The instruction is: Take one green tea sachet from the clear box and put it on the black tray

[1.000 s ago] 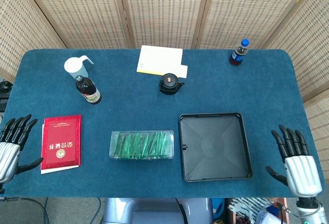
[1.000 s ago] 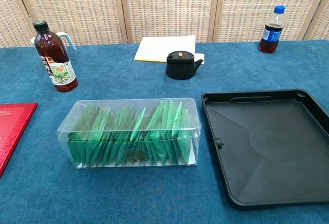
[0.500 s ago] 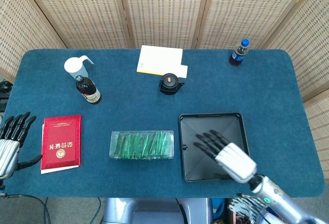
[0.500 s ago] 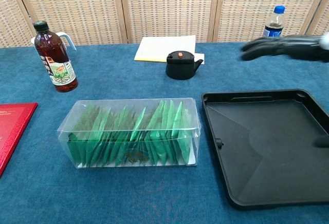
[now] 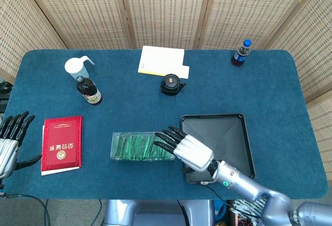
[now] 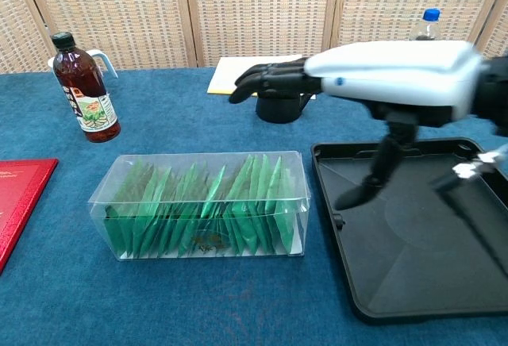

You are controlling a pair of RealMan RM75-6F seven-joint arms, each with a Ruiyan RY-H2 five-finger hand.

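Right hand [image 5: 188,147] spread, holding nothing, above clear box [image 5: 142,146] right end; sachets [image 6: 208,211] lie below-left, row running left-right; I judge it nearer.

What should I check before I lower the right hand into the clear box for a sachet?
1. Right hand empty, fingers apart: ok.
2. Right hand above the clear box: ok in the head view, fingertips over its right end; height above it cannot tell.
3. Green tea sachets upright and reachable: ok, packed in a row.
4. Box lid off: cannot tell, the plastic is clear.
5. Black tray bare for the drop: ok.
6. Left hand out of the way: ok, at the table's left edge beside the red booklet.
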